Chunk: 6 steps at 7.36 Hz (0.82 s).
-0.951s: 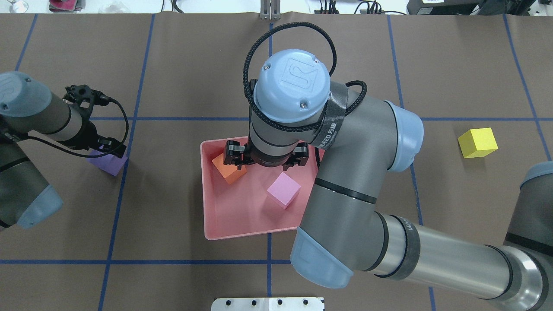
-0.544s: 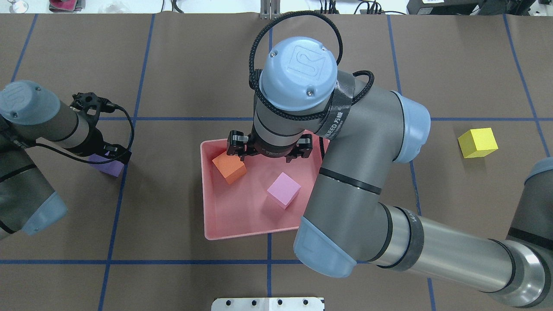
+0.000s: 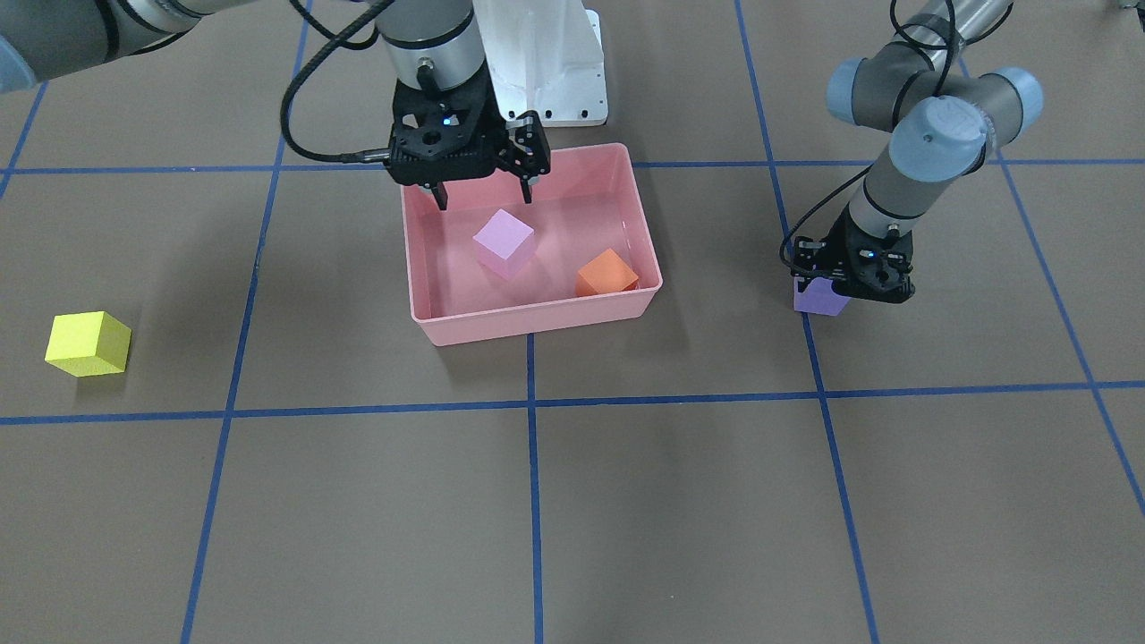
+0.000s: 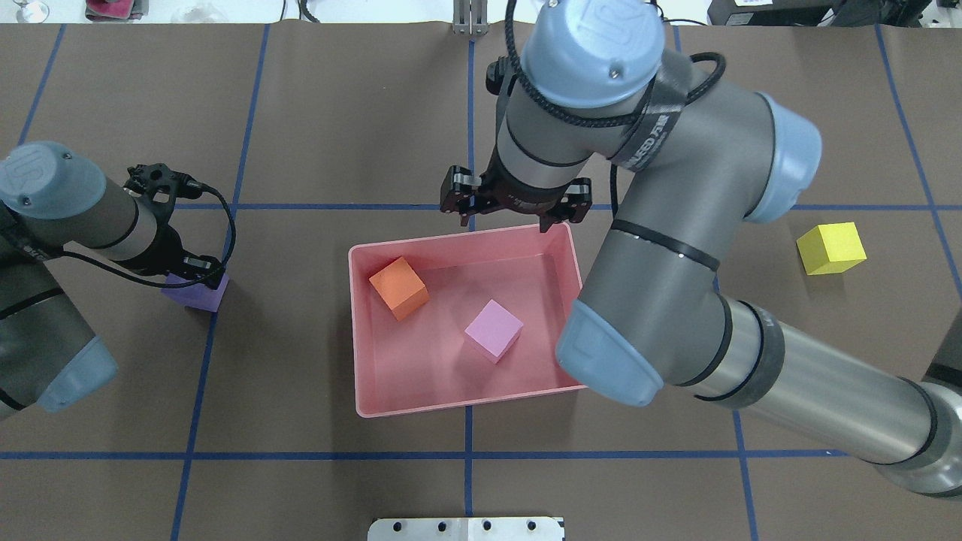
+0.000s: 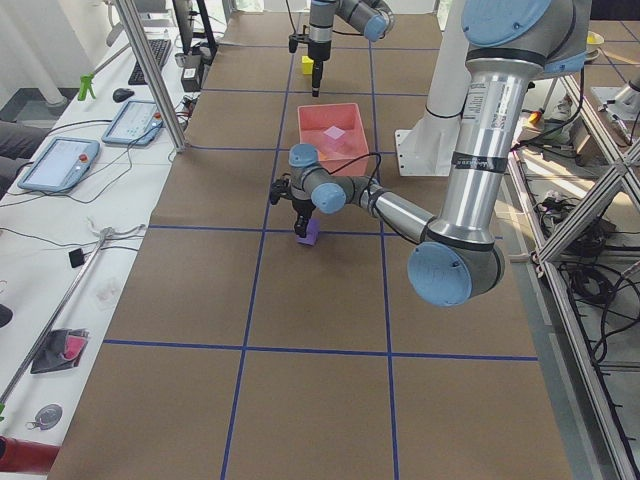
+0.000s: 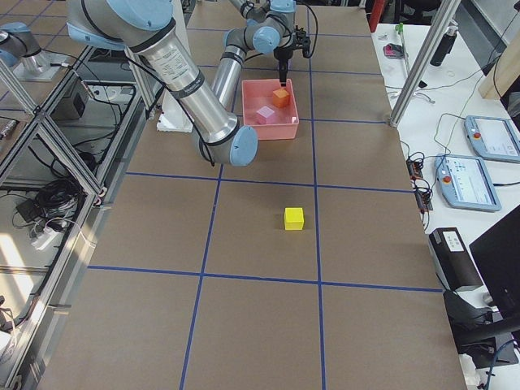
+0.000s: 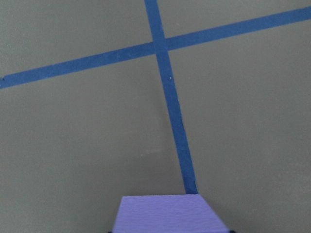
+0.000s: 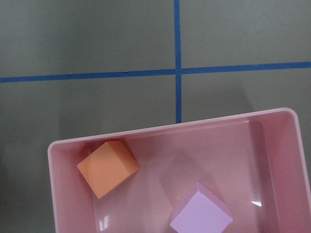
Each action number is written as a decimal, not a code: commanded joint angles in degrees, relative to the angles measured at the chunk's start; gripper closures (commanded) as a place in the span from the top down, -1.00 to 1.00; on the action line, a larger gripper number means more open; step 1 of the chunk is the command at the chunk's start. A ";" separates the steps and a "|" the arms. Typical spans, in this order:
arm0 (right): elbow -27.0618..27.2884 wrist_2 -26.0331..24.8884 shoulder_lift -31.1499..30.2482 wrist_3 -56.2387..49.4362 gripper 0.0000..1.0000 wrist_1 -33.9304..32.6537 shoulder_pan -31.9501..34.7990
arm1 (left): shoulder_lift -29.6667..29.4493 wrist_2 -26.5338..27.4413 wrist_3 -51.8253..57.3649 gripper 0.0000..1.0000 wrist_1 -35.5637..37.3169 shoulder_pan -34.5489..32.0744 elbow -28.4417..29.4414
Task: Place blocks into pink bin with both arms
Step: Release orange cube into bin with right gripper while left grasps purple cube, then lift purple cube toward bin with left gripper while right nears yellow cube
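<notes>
1. Toward the left edge of the worktop [image 4: 338,113], the left arm [image 4: 113,225] reaches down. Its light-blue cap [image 4: 46,179] has an embossed logo that looks like "UR".
2. The left pincer [image 4: 194,276] is narrowed onto the purple block [image 4: 199,294], with a finger on each side. The block sits beside a blue tape line [image 4: 218,315]. Whether it is clear of the worktop cannot be told.
3. The pink bin [image 4: 421,368] stands in the middle of the worktop. The orange block [image 4: 398,288] lies in its far-left corner, turned askew. The light pink block [image 4: 493,330] rests on the bin floor nearer the centre, apart from the orange one.
4. The right pincer [image 4: 502,222] hangs over the bin's far rim, spread wide and holding nothing.
5. The right arm [image 4: 676,225] crosses in from the right edge. Its top cap [image 4: 594,34] carries the same embossed logo. A black strap [image 4: 650,131] bears white lettering that ends in "EED"; the rest is too small to read.
6. The yellow block [image 4: 830,248] sits alone near the right edge, well apart from the bin.
</notes>
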 commanded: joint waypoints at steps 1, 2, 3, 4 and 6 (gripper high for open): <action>3.78 4.92 -8.07 -17.53 0.98 -5.56 10.20 | -0.34 -6.17 0.99 -1.00 2.15 -4.34 -1.25; 3.97 5.19 -11.33 -23.36 0.98 -5.68 12.93 | -1.13 -8.10 5.78 -1.00 10.44 -6.20 -5.26; 3.88 5.19 -13.72 -28.55 0.98 -5.59 14.53 | -4.53 -8.12 10.35 -1.00 21.83 -8.48 -10.00; 3.62 5.28 -16.61 -34.52 0.98 -5.16 16.63 | -11.52 -8.21 12.57 -1.00 33.95 -10.67 -12.31; -0.48 7.81 -19.88 -46.92 0.99 -4.89 21.90 | -24.02 -8.21 13.56 -1.00 48.44 -11.14 -12.42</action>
